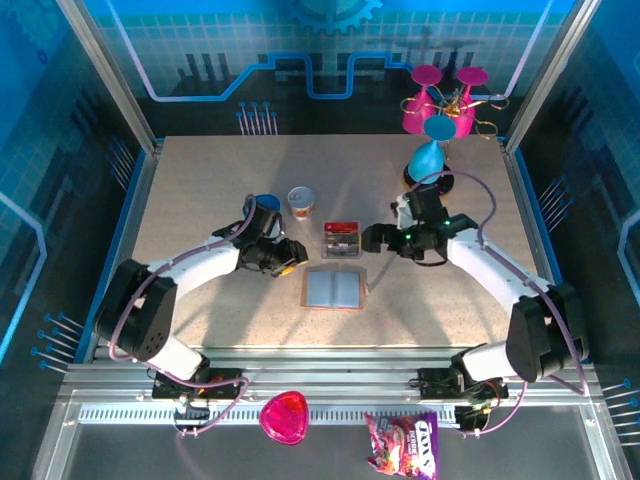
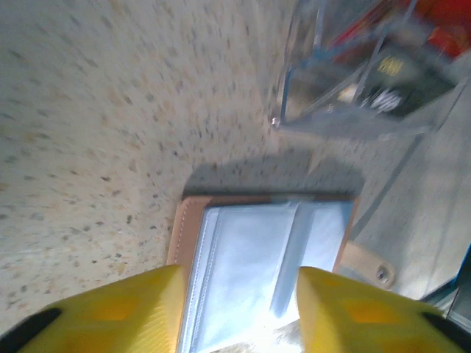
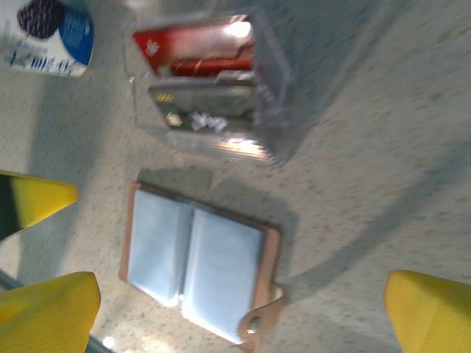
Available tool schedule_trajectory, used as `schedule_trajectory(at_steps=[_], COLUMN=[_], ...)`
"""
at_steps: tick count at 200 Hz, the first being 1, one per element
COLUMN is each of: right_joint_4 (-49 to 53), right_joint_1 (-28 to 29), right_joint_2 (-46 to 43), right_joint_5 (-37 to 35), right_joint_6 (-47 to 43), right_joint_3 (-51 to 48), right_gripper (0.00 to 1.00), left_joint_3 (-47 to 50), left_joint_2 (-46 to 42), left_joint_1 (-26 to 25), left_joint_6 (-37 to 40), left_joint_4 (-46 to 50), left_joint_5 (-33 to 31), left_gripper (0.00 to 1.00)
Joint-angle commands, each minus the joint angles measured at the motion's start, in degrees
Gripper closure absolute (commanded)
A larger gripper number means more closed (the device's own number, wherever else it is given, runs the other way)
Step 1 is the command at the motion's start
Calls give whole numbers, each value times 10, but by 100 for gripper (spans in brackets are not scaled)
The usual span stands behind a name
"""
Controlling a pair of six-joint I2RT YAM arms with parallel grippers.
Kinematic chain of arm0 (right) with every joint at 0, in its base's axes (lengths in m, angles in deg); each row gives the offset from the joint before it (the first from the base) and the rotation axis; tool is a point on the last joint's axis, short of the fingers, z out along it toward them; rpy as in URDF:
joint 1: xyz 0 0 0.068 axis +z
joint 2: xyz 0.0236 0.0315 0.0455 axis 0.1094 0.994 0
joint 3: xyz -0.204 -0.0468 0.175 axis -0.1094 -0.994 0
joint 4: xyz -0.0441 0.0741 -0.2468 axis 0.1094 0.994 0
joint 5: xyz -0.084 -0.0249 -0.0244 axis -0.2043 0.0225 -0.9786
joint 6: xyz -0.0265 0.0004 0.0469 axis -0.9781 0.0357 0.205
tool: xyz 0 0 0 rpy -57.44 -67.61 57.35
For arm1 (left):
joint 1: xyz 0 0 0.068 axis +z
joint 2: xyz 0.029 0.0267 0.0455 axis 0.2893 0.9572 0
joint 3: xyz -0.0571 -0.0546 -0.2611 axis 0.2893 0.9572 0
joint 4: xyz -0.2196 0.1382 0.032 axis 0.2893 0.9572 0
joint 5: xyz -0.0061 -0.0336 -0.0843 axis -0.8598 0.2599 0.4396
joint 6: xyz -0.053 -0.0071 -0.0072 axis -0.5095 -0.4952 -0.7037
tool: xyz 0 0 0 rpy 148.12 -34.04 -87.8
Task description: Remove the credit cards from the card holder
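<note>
The card holder [image 1: 334,288] lies open and flat on the table, tan-pink rim around pale blue-grey lining, its snap tab [image 3: 259,318] at one corner. Just behind it stands a clear plastic container [image 1: 341,239] with the credit cards inside, red [image 3: 195,45] and dark [image 3: 206,99]. My left gripper [image 1: 293,262] hovers at the holder's left side, its yellow fingers apart just off the back left corner with nothing between them. My right gripper [image 1: 372,238] hangs beside the container, wide open [image 3: 239,294].
A paper cup [image 1: 301,202] and a blue cup [image 1: 265,205] stand behind the left gripper. Pink and blue goblets [image 1: 440,100] crowd the back right corner. A pink dish [image 1: 284,415] and a snack bag [image 1: 402,443] lie on the near ledge below the arm bases.
</note>
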Motion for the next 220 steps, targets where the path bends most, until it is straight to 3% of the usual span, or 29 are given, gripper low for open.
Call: schedule_trajectory(at_steps=[1, 22, 28, 33, 66, 137, 180, 220], right_joint_4=[29, 13, 4, -1, -85, -433, -545, -633], right_joint_1=[-34, -65, -74, -81, -116, -129, -138, -139], right_joint_2=[-24, -41, -44, -46, -78, -136, -74, -23], right_joint_5=[-34, -56, -67, -79, -142, -235, -244, -233], right_joint_6=[-54, -77, -81, -84, -117, -243, -259, -258], right_joint_3=[-10, -23, -29, -33, -91, -292, -321, -312], right_gripper=[0, 0, 0, 0, 0, 0, 0, 0], left_joint_3=[-20, -16, -15, -14, 5, 83, 94, 106], left_joint_2=[-44, -80, -90, -97, -124, -150, -139, -130], left_joint_1=[19, 29, 30, 32, 45, 82, 102, 116], left_joint_6=[57, 89, 97, 103, 141, 174, 250, 357], left_joint_4=[45, 53, 55, 59, 69, 7, -49, -152], left_joint_5=[-57, -101, -116, -128, -217, -395, -422, -388], left_gripper=[40, 19, 4, 1, 1, 1, 1, 1])
